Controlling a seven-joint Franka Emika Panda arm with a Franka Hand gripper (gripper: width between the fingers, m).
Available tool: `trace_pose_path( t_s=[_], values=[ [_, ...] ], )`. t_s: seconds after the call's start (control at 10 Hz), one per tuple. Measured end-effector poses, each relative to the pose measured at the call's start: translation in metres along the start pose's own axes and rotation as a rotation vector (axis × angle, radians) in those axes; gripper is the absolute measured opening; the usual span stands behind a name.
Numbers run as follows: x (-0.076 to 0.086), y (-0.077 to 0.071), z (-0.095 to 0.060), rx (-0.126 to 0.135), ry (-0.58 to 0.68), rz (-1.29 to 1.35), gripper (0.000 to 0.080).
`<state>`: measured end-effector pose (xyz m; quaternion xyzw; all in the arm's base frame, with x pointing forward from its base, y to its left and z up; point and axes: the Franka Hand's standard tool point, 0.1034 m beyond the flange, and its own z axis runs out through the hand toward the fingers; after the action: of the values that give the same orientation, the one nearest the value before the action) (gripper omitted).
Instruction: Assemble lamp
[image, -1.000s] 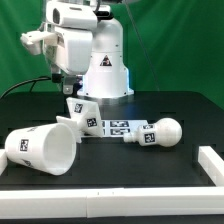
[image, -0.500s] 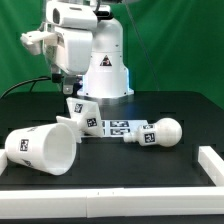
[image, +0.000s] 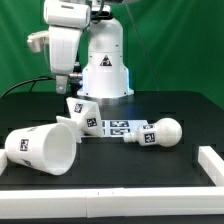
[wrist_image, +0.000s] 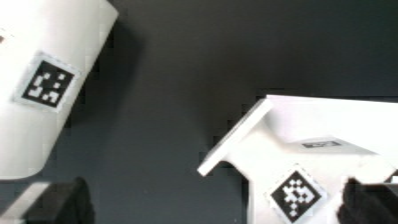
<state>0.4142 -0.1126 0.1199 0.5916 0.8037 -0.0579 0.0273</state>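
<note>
Exterior view: shade rim beside base.

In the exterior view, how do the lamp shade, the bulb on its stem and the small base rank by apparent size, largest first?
1. The shade: clearly largest, though also nearest the camera.
2-3. The bulb on stem and the base: these look about alike, so I leave them unranked.
</note>
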Motion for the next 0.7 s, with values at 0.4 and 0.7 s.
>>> trace_pose_path(
  t_s=[0.4, 0.7],
  values=[
    [0.0000, 0.0000, 0.0000, 0.000, 0.000, 0.000, 0.0699],
    [0.0000, 0.0000, 0.0000, 0.000, 0.000, 0.000, 0.0699]
  ],
)
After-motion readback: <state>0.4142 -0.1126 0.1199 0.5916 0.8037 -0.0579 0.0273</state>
